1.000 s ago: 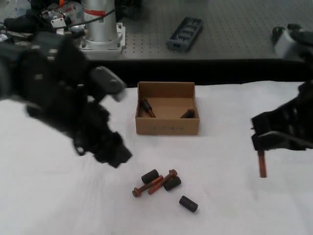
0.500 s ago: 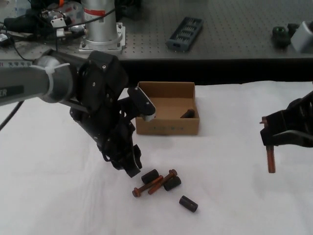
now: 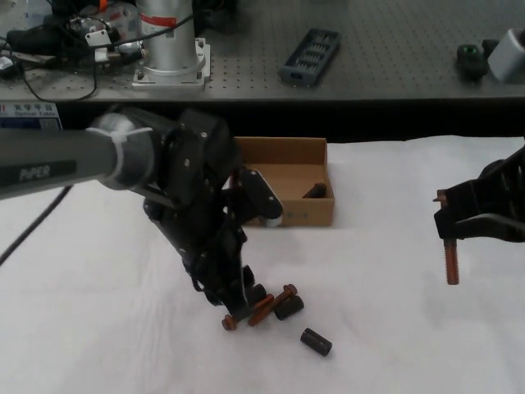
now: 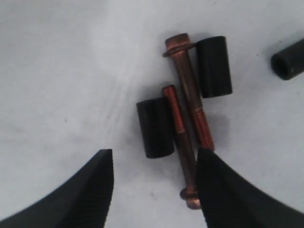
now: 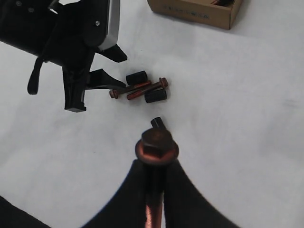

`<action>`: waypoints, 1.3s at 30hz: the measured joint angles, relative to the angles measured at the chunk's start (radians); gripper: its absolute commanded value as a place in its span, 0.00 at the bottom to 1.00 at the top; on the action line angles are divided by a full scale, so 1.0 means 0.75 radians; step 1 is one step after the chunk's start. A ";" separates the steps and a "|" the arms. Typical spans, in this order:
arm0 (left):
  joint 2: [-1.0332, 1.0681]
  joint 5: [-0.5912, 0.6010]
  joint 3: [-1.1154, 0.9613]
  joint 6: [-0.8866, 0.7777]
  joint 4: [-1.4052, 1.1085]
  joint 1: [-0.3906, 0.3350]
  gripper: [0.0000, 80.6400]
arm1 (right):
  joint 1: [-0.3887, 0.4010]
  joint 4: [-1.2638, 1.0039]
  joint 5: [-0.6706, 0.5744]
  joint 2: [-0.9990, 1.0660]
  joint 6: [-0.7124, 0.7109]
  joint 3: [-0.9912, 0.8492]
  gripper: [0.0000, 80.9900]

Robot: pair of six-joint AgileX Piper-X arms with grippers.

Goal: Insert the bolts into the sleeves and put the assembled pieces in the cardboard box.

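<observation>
On the white cloth lie two copper bolts (image 3: pixel 275 304) (image 4: pixel 190 95) and two black sleeves (image 4: pixel 156 127) (image 4: pixel 213 66) in a cluster, with a third sleeve (image 3: pixel 315 341) a little apart. My left gripper (image 3: pixel 234 300) (image 4: pixel 156 154) hangs open just over the cluster, one finger on each side of the nearest sleeve and the bolt beside it. My right gripper (image 3: pixel 449 223) (image 5: pixel 154 166) is off to the right above the cloth, shut on a copper bolt (image 3: pixel 451 263) (image 5: pixel 156 142) that hangs down. The cardboard box (image 3: pixel 283 215) holds dark pieces (image 3: pixel 316 191).
Behind the cloth, a dark perforated bench carries a black ribbed tray (image 3: pixel 310 54), a metal cylinder (image 3: pixel 168 37) and cables at the far left. The left arm's body partly covers the box's left side. Bare cloth (image 3: pixel 385 328) lies between the cluster and the right gripper.
The left arm has swung right and down from the left side until its gripper stands over the cluster. The right gripper, still with its bolt, shifted slightly.
</observation>
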 measured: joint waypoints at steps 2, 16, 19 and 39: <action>0.004 -0.006 0.000 0.000 0.000 -0.009 0.48 | 0.000 0.000 0.000 0.000 -0.003 0.000 0.02; 0.055 -0.091 -0.011 0.000 -0.082 -0.022 0.48 | 0.000 0.000 0.000 0.000 -0.026 0.000 0.02; 0.055 -0.091 -0.045 0.000 -0.091 -0.022 0.48 | 0.000 0.000 0.000 0.000 -0.030 0.000 0.02; 0.091 -0.096 -0.101 0.080 -0.070 -0.022 0.43 | 0.000 0.000 0.000 0.000 -0.040 0.000 0.02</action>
